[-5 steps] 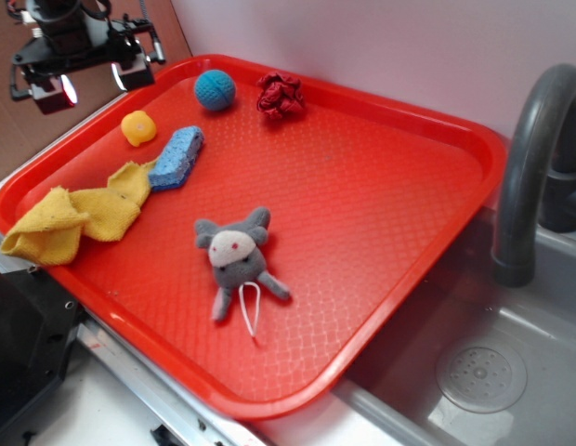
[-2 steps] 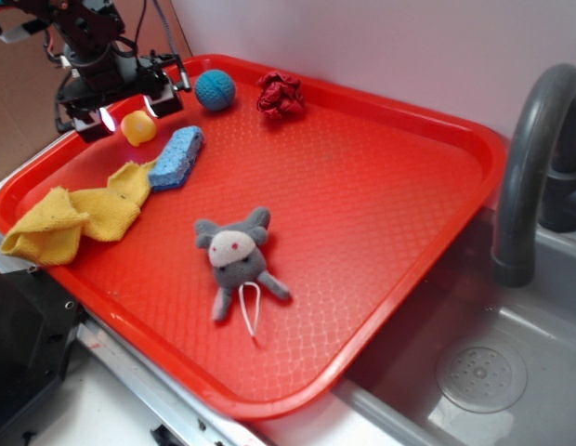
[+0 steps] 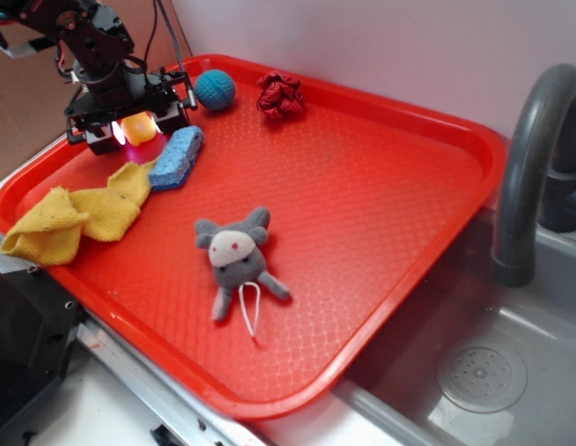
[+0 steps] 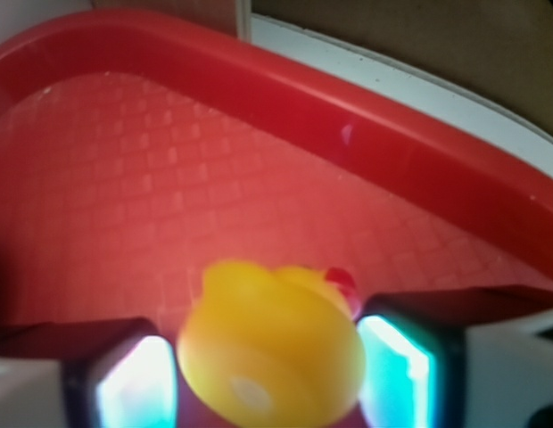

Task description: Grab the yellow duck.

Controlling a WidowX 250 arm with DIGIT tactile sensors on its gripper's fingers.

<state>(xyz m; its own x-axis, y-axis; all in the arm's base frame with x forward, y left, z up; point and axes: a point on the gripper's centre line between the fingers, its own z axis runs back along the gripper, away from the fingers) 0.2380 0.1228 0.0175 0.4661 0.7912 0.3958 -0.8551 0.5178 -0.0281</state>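
Observation:
The yellow duck [image 3: 140, 127] is a small rounded yellow-orange toy near the far left corner of the red tray [image 3: 460, 125]. My gripper [image 3: 137, 132] is lowered over it, one finger on each side. In the wrist view the duck [image 4: 268, 343] fills most of the gap between the lit pads [image 4: 134, 383]. The right pad sits at the duck's edge and a thin gap shows on the left. The gripper [image 4: 269, 367] is open around the duck, which rests on the tray floor [image 4: 125, 178].
A blue knitted ball [image 3: 215, 89] and a red scrunched cloth [image 3: 280, 95] lie at the tray's back. A blue sponge [image 3: 176, 156] and yellow cloth [image 3: 74, 214] lie just beside the duck. A grey mouse toy [image 3: 237, 255] is mid-tray. Faucet [image 3: 534, 158] and sink [image 3: 511, 372] stand right.
My gripper has moved right and down, from above the tray's left rim to around the duck. The duck and the other things have not moved.

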